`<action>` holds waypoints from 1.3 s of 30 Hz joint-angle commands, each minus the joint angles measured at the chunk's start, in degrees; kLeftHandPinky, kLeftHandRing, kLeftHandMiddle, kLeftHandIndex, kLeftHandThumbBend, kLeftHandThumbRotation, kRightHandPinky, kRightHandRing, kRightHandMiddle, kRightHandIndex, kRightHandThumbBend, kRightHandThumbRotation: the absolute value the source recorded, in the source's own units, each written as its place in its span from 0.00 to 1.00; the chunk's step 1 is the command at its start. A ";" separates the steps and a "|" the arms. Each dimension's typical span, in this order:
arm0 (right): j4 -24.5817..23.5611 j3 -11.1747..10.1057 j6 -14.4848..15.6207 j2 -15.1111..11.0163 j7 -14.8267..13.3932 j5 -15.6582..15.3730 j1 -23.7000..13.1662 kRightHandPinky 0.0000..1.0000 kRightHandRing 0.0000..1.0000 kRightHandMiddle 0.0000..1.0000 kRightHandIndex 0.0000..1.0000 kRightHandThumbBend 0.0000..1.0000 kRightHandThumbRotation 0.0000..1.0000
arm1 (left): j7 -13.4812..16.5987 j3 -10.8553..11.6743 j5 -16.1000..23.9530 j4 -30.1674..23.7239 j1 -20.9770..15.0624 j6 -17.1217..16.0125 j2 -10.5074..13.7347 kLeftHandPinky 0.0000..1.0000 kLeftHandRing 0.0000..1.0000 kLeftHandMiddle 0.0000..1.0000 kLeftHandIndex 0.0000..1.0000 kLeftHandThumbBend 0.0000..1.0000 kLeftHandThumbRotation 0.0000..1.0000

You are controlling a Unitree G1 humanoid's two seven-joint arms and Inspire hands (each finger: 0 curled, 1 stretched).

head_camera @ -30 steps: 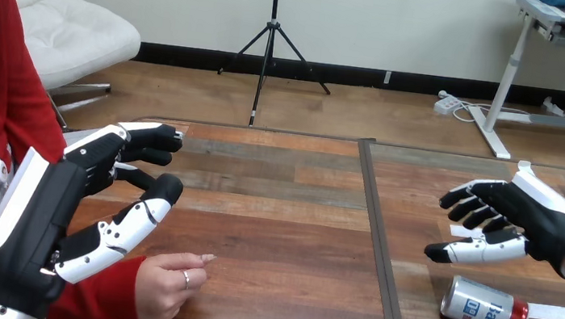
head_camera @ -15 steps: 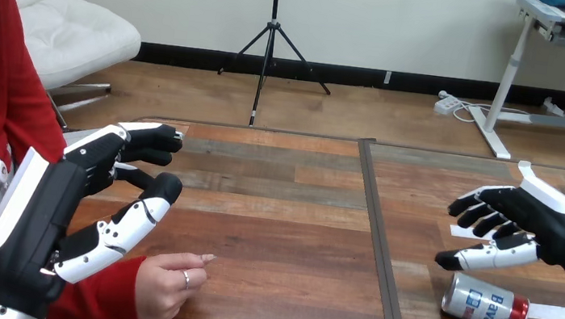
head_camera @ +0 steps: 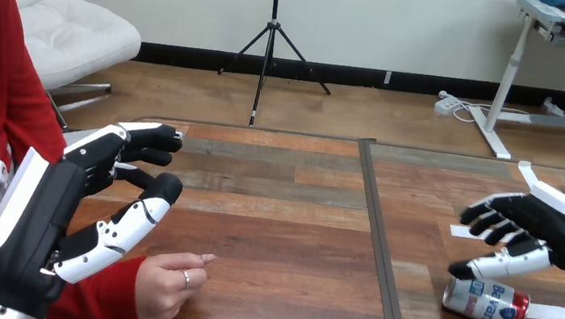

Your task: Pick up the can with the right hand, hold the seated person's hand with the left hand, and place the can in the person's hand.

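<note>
On the desk point(head_camera: 289, 209), the left hand point(head_camera: 87, 201) hangs open near left, above the person's hand point(head_camera: 167, 280). The right hand point(head_camera: 539, 228), fingers apart, hovers over the can point(head_camera: 485, 302) lying sideways near right. Pickup step, I'd say; next it has to wrap that can.

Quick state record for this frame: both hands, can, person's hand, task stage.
left hand: open, at the table's left, beside the person's hand, fingers not round it
right hand: open, low over the can, thumb tip by its left end; contact cannot be told
can: on its side on the table, right part, not grasped
person's hand: on the table, loosely curled, holding nothing
task stage: can not yet picked up; person's hand not yet held
</note>
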 commanded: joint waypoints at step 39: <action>11.85 4.72 -3.73 0.36 -12.40 -9.40 -3.19 0.67 0.76 0.79 0.78 1.00 0.23 | -0.22 -0.16 -0.81 0.04 -2.06 -1.42 0.62 0.60 0.71 0.73 0.69 0.55 0.60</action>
